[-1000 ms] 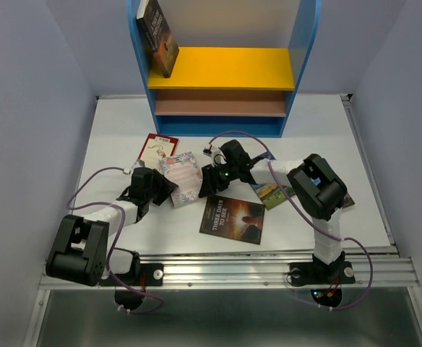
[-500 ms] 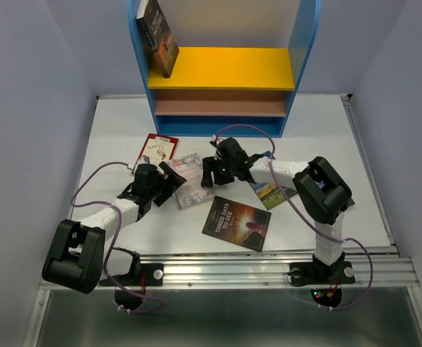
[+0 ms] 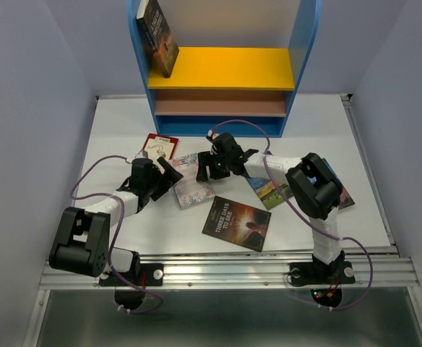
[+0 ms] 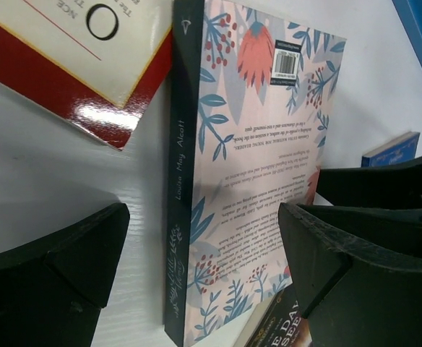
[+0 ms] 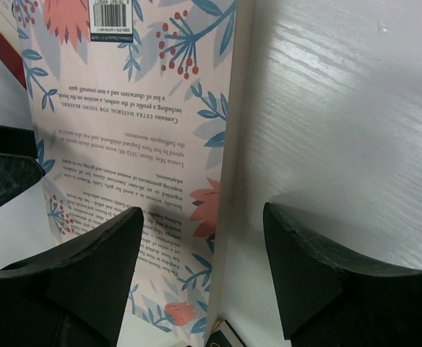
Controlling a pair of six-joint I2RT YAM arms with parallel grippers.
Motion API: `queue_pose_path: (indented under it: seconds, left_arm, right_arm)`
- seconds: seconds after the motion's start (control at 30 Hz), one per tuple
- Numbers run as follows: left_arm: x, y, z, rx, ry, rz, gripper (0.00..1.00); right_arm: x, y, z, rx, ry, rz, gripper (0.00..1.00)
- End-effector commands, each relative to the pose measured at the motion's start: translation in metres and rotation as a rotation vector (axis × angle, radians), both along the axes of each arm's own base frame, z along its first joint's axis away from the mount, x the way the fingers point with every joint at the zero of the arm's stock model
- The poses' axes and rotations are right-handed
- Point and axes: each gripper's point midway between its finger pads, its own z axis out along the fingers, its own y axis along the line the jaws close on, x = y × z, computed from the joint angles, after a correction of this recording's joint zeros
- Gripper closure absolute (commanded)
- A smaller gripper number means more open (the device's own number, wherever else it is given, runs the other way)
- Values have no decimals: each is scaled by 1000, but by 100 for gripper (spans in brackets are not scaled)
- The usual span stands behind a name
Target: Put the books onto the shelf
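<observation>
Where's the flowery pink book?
In the top view the pink book lies on the table left of centre, between left pincer and right pincer, beside the red-white book.

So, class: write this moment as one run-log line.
floral book: lying on table | left tool: open, astride its spine | right tool: open, astride opposite edge | shelf: holds one dark book

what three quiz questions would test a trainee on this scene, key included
1. True or false: the dark brown book stands on the shelf's yellow board.
2. Which book lies between the left tool and the right tool? A red-white, B pinkish floral book, C Three Days to See.
3. Fill in: both tools' jaws stand ___.
Key: 1 true; 2 B; 3 open.
</observation>
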Motion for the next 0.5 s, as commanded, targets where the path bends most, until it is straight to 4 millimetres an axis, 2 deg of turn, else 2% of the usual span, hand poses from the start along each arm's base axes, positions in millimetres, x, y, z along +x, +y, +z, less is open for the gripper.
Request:
queue_pose_path:
  seconds: [0.0, 0.07, 0.17, 0.27, 0.33, 0.37, 0.43, 0.47]
  left_arm:
    - [-12, -13, -8, -43, 16, -87, 2]
    - [-25, -24, -12, -90, 34, -130, 2]
    - [-42, -40, -17, -120, 67, -190, 2]
    - [-53, -56, -20, -135, 92, -252, 3]
    - [-58, -64, -20, -156, 103, -291, 5]
    - [-57, -68, -18, -167, 102, -310, 9]
    - [-58, -75, -14, -192, 102, -338, 14]
    - [-58, -81, -10, -200, 89, -355, 19]
  right_arm:
    - [-21, -13, -13, -27, 98, 10, 26]
    - [-28, -16, -13, -22, 117, 17, 26]
    - [-51, -16, -14, 11, 196, 63, 26]
    - [-66, -13, -13, 49, 254, 110, 26]
    - [-68, -12, -14, 53, 258, 124, 26]
    - [-66, -12, -15, 48, 247, 129, 26]
    - [-56, -10, -9, 56, 219, 126, 26]
    - [-50, -12, -8, 54, 203, 127, 26]
